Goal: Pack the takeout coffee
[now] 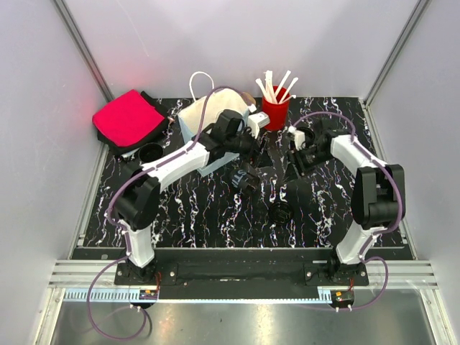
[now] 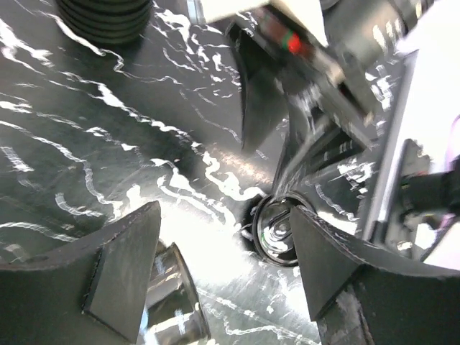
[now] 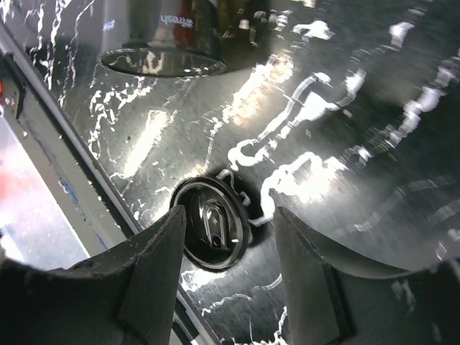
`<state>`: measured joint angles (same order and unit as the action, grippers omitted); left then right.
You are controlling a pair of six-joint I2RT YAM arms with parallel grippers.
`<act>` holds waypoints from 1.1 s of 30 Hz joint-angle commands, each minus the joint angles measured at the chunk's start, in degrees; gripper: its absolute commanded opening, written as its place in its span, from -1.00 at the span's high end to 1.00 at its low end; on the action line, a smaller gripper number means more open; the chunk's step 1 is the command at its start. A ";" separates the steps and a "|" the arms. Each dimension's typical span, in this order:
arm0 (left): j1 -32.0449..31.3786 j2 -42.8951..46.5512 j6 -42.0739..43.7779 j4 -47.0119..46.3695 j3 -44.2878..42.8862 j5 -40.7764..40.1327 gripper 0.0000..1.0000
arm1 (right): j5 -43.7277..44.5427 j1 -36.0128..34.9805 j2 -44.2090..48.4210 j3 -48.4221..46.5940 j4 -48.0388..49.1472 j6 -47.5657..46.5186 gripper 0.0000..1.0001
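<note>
Noted a white-walled enclosure around a black, white-veined marble-pattern table (image 1: 180,215). Located the takeout coffee, a small black paper cup lying on its side near the middle of the table, with its black plastic lid loose on the table, somewhat toward the near edge. Viewed almost straight down, with the cup body plainly visible.

Found the right gripper (image 3: 230,219) spread open and gripping nothing. Aimed at the loose lid, showing in the gap between the fingers and not touched. Judged as lining up for a grasp from above.

Found the left gripper (image 2: 223,226) likewise open and empty, near the cup on its left-edge side. Probably placed to steady or receive it.

Recorded a white paper carrier bag (image 1: 198,118) with loop handles, upright at the far edge, left of centre. Likely the destination, set handles-up to take the cup. Recorded a red cup (image 1: 275,111) of white stirrers at the far edge and a lidless black cup (image 1: 151,152) toward the left edge, both well apart from the coffee.

Should be upright in transfer; lid is off.
</note>
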<state>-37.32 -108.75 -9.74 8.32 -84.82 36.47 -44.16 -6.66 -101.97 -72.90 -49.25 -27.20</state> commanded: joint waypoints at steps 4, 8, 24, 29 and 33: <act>-2.66 6.27 14.48 11.01 2.19 -16.77 -0.50 | 1.89 5.86 8.89 2.32 -0.67 -1.71 -0.18; -4.78 6.71 17.99 12.33 5.36 -21.35 -0.50 | 2.06 8.50 12.67 4.08 -0.84 -2.68 -0.19; -10.75 3.11 21.60 13.84 5.72 -36.20 -0.46 | 2.33 9.29 19.62 7.78 -1.28 -3.74 -0.22; -11.63 -0.93 21.34 11.64 3.44 -41.64 -0.44 | 1.63 9.21 19.62 7.86 -1.11 -3.82 -0.22; -12.86 -3.31 21.34 11.55 1.41 -44.02 -0.33 | 1.36 9.29 19.53 8.39 -0.76 -3.82 -0.22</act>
<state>-49.06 -110.59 10.96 22.65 -79.46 -2.13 -42.52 2.48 -84.38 -65.08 -50.46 -30.04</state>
